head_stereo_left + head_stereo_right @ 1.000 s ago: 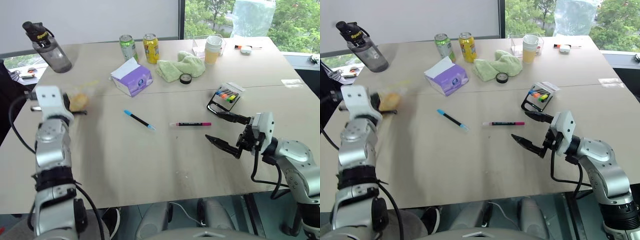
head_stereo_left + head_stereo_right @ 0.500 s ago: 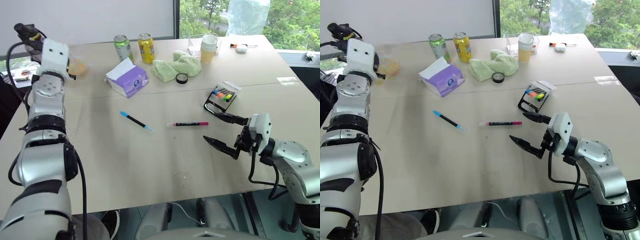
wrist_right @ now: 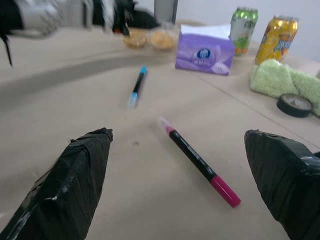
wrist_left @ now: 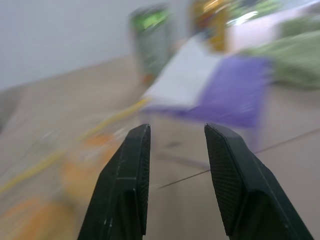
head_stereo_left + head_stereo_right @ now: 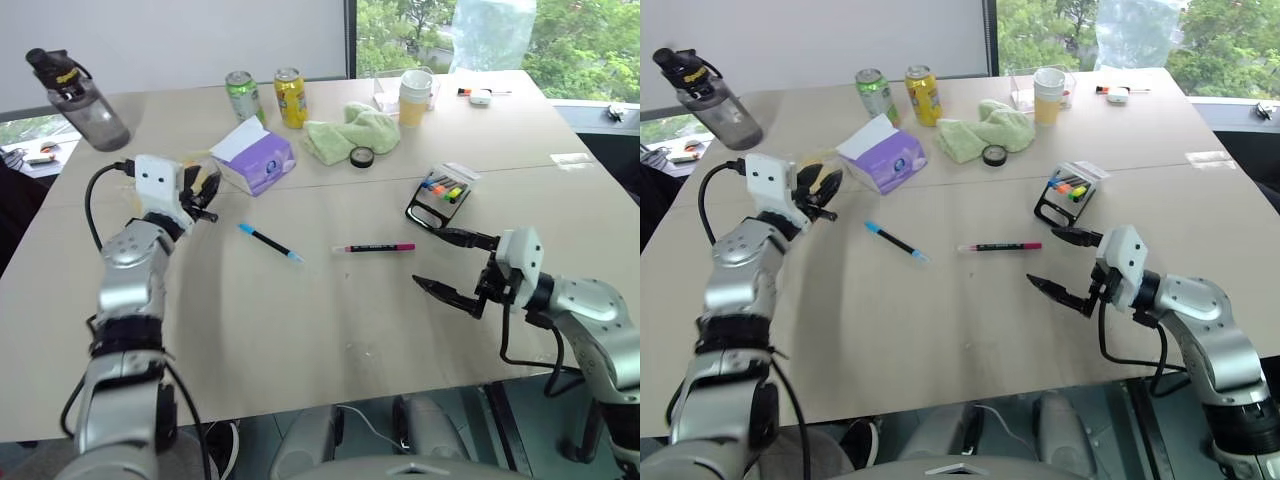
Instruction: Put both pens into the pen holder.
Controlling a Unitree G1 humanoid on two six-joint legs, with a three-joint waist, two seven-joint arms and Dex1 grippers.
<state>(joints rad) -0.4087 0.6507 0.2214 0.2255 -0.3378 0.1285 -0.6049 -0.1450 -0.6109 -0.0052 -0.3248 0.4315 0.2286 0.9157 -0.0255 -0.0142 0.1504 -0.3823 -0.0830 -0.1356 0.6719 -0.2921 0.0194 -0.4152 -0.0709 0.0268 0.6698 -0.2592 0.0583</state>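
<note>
Two pens lie on the tan table (image 5: 300, 330): a black pen with light blue ends (image 5: 270, 242) and, to its right, a magenta-pink pen (image 5: 375, 247). The black wire pen holder (image 5: 447, 195), with coloured marker caps in it, stands further right. My right gripper (image 5: 430, 258) hovers open just right of the pink pen, in front of the holder; its wrist view looks along the pink pen (image 3: 197, 160) toward the blue-tipped pen (image 3: 137, 85). My left gripper (image 5: 207, 195) is at the left, near the tissue box, with its fingers (image 4: 125, 180) apart and nothing between them.
A purple tissue box (image 5: 258, 155) sits behind the blue-tipped pen, and a clear packet with orange contents (image 5: 190, 170) lies beside my left gripper. Two cans (image 5: 291, 96), a green cloth (image 5: 355, 132), a tape roll (image 5: 362, 157), a cup (image 5: 415, 97) and a water bottle (image 5: 80, 88) stand farther back.
The camera has shifted. My left arm has swung in from the far left toward the tissue box, and its fingers have come apart. The right gripper and both pens have stayed put.
</note>
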